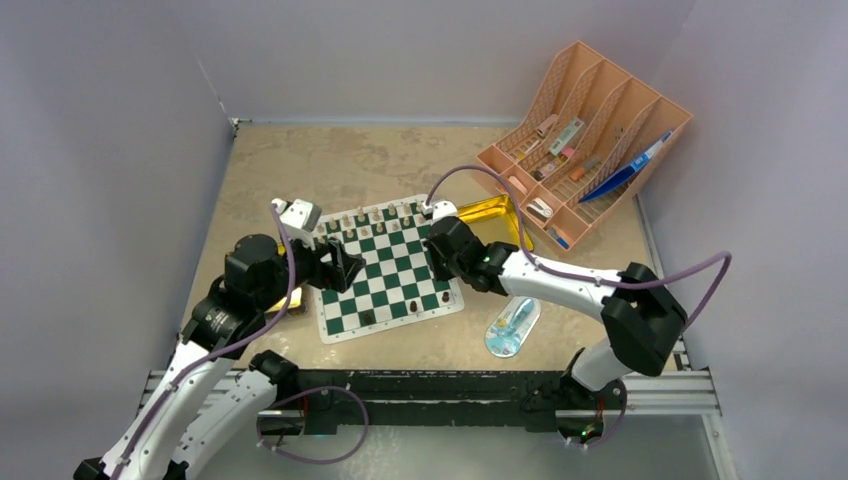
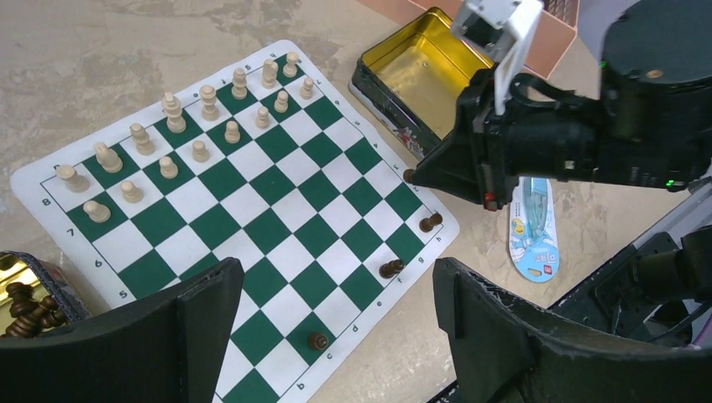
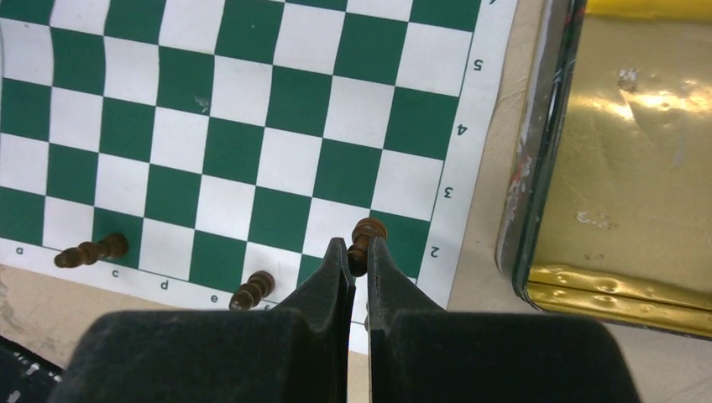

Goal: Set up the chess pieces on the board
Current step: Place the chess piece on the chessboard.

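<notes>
The green and white board [image 1: 392, 282] lies mid-table, and also shows in the left wrist view [image 2: 277, 193] and the right wrist view [image 3: 252, 109]. Tan pieces [image 2: 201, 126] stand in two rows along its far side. Three dark pieces [image 2: 317, 340] are spread along its near edge. My right gripper [image 3: 358, 252] is shut on a dark brown piece [image 3: 367, 235], low over the board's near right corner. My left gripper [image 2: 336, 273] is open and empty, above the board's left part [image 1: 345, 268].
An open gold tin [image 1: 490, 212] lies right of the board. Another tin holding dark pieces [image 2: 25, 306] sits left of it. An orange rack [image 1: 585, 140] stands at the back right. A blue packaged item [image 1: 513, 327] lies near the front edge.
</notes>
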